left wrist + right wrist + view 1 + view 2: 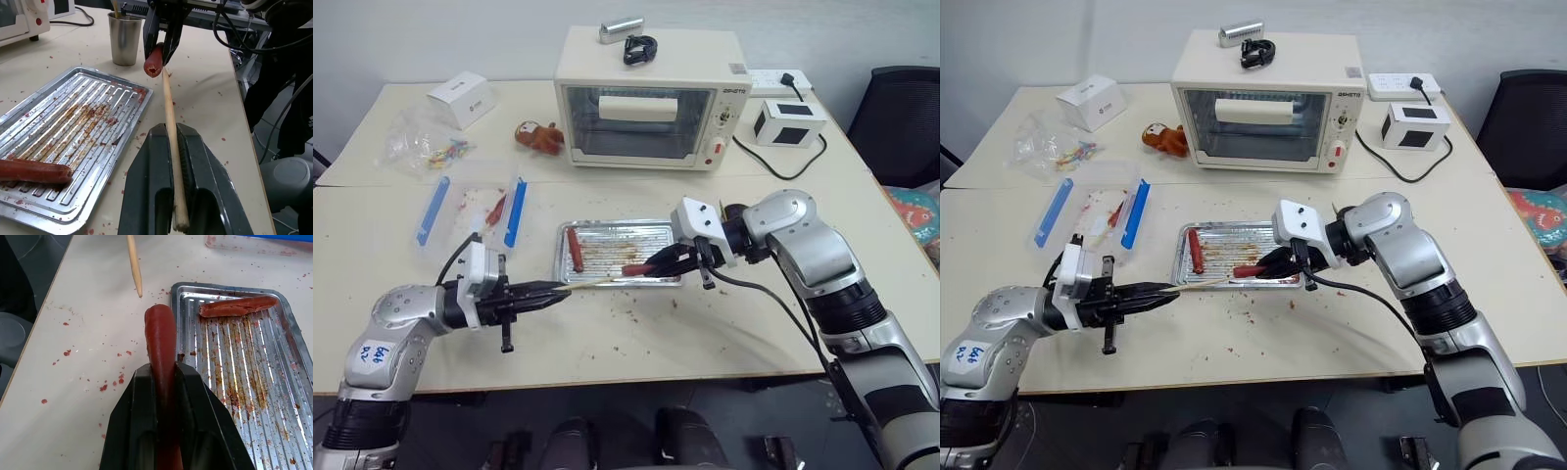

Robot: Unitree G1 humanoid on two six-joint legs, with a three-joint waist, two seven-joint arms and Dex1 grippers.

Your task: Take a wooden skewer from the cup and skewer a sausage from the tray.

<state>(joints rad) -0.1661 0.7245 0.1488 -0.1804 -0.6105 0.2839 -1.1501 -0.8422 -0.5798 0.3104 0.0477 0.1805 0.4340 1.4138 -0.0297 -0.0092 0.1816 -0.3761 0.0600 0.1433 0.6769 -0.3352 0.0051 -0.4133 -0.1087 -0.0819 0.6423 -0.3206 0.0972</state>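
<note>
The left hand (533,295) is clamping the wooden skewer (170,127), its tip aiming just beside the end of the sausage (160,340). The right hand (658,265) is gripping that sausage above the tray (651,231) rim (a second sausage is lying on the tray floor). Centring the tip on the cut end matters, then pushing straight along its length. The cup (124,38) is standing beyond on the worktop (724,323).

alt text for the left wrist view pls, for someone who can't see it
The left gripper holds a wooden skewer aimed at the end of a sausage gripped by the right gripper, its tip just short. Beside them a greasy tray holds another sausage; a steel cup stands beyond.
</note>
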